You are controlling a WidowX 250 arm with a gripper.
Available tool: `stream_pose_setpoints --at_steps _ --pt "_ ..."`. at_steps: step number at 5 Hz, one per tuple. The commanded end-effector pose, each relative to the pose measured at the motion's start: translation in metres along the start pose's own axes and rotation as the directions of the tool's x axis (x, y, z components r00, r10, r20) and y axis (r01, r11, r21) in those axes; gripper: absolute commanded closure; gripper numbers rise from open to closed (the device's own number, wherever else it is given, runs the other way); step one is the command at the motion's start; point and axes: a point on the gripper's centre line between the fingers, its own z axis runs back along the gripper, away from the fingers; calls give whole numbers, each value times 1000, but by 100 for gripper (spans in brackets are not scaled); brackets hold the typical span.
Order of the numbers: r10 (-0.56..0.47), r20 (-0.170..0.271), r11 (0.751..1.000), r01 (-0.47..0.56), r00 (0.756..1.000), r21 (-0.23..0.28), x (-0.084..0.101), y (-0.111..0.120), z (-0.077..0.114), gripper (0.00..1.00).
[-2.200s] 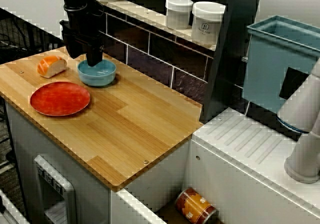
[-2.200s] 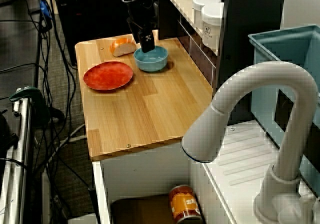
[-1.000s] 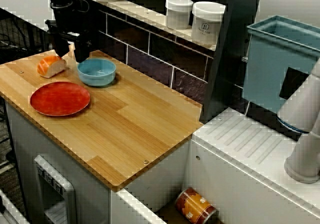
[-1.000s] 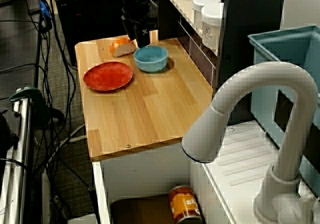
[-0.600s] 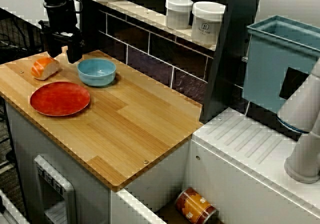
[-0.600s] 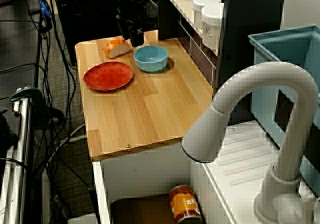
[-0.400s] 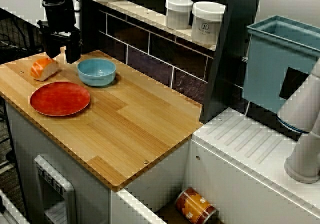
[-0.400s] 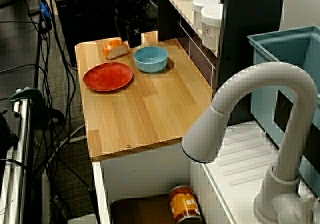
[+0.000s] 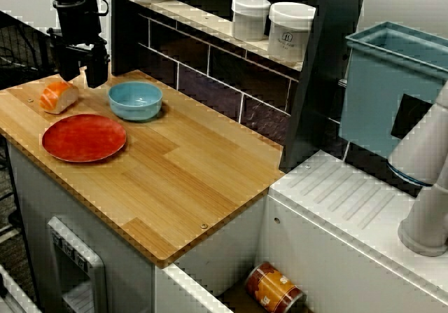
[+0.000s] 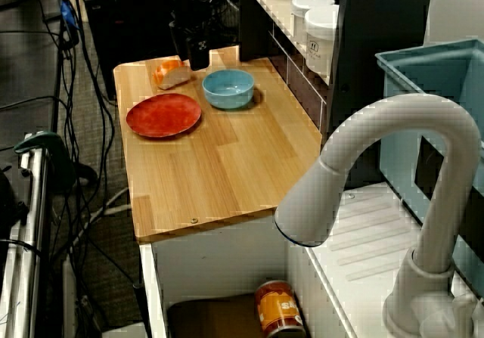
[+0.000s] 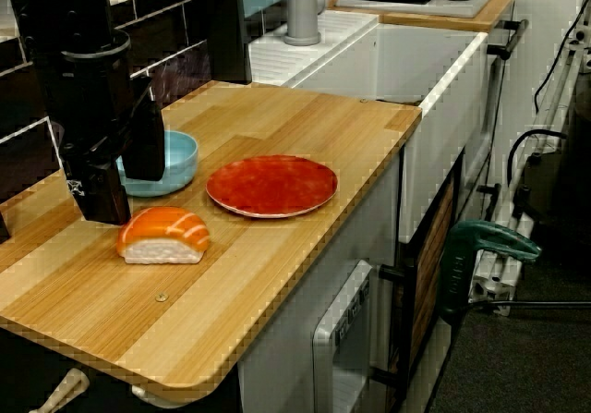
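Hovering at frame left, the black gripper (image 11: 120, 173) gapes wide, holding nothing. The orange-and-white salmon sushi piece (image 11: 163, 236) lies just lower right of it.

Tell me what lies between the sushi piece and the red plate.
Nothing: only a bare strip of the wooden counter separates the sushi piece from the red plate, as the view from the counter's end shows.

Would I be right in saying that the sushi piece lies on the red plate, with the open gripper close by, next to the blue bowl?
Not quite: the sushi piece lies on the wooden counter beside the red plate, as the view from the counter's end shows. The open gripper is close by, next to the blue bowl.
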Motion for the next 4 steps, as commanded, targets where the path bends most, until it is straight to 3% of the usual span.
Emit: stream_pose_setpoints --at_steps 1,2,4 --pt "-38 135 999 38 990 6 -11 6 45 0" --pt "-51 164 998 45 985 37 -19 0 44 0" --pt "-77 144 995 67 987 72 -31 6 23 0"
